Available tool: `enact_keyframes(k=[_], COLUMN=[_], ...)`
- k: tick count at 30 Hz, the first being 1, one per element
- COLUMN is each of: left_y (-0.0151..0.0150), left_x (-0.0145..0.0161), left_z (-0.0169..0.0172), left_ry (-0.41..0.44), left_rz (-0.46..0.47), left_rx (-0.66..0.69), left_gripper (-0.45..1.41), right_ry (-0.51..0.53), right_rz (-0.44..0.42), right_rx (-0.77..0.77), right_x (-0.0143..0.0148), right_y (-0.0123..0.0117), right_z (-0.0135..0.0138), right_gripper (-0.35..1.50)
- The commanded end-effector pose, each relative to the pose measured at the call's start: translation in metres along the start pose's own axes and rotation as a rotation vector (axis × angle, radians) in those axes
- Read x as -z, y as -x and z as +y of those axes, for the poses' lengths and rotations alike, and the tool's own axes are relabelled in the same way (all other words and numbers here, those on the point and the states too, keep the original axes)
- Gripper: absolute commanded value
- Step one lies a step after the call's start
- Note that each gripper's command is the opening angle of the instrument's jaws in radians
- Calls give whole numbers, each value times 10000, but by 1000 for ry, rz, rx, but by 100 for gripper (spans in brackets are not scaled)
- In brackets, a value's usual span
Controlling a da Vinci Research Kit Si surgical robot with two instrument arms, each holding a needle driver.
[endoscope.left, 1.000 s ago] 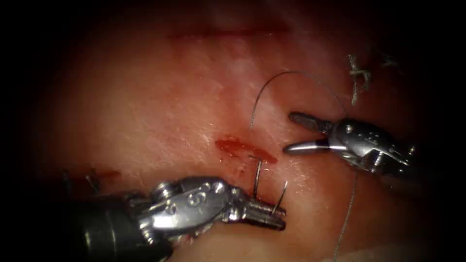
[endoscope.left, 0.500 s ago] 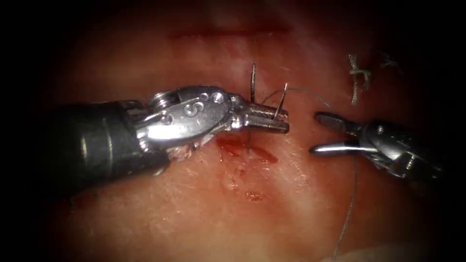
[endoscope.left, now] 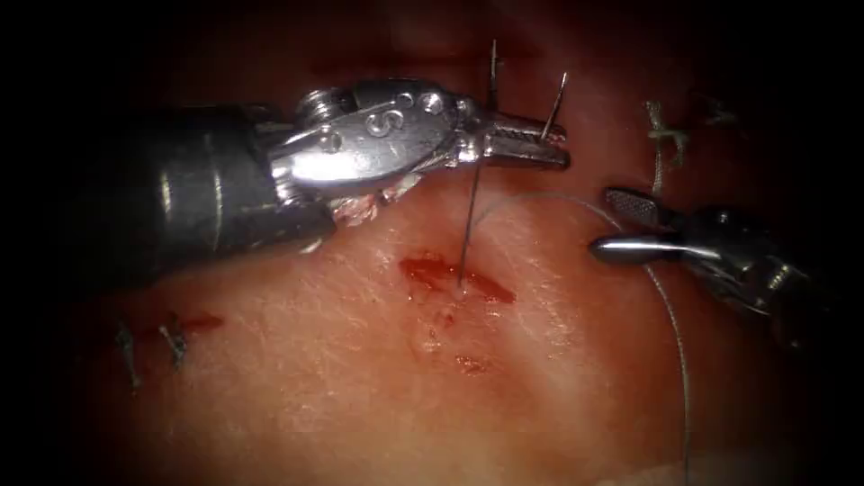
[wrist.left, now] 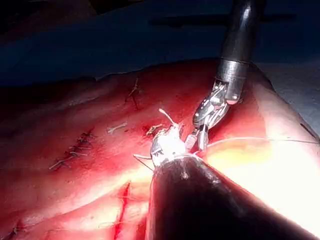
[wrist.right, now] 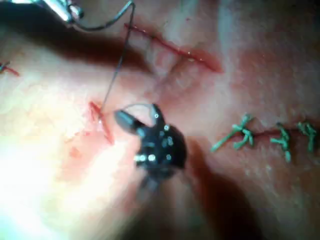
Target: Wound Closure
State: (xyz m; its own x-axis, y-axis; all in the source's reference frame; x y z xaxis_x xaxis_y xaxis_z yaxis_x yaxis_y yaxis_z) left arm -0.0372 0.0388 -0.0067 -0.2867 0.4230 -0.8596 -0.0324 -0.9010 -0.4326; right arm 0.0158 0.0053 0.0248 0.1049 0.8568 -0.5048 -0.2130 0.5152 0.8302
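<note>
Endoscope view shows the left tool point(endoscope.left: 531, 144) on the far side of the cut point(endoscope.left: 454, 279), its jaws closed on the needle point(endoscope.left: 551, 106) near mid-curve; the needle is free of the tissue point(endoscope.left: 315, 378). Compared with a second ago the tool has risen away, drawing the thread point(endoscope.left: 468, 225) up from the cut. The right tool point(endoscope.left: 625, 225) waits at the right, jaws spread, holding nothing. The step appears to be pulling thread through; the next move likely calls for a steady, gentle tension.

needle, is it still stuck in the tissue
No: the left tool holds the needle clear above the tissue, and just the thread runs down into the cut.
</note>
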Motion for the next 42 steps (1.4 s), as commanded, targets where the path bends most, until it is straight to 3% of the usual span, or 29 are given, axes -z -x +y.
enact_keyframes(k=[1,7,14,26,36,42], left_y=[5,55,91,103,108,109], left_x=[-8,-21,-37,-54,-61,-63], left_z=[0,47,78,88,93,95], left_ry=[-2,20,42,53,61,66], left_rz=[-1,-5,-8,-22,-27,-31], left_rx=[-31,-142,-248,-365,-378,-385], left_gripper=[-45,-45,-45,-45,-45,-45], right_ry=[-18,-109,-186,-310,-334,-410], right_rz=[15,50,65,59,93,145], right_rx=[-27,-149,-234,-378,-421,-475], right_x=[-8,-16,-27,-54,-78,-82], right_y=[3,4,7,28,23,19], right_z=[3,1,-4,-10,-12,-12], right_gripper=[46,46,46,46,46,44])
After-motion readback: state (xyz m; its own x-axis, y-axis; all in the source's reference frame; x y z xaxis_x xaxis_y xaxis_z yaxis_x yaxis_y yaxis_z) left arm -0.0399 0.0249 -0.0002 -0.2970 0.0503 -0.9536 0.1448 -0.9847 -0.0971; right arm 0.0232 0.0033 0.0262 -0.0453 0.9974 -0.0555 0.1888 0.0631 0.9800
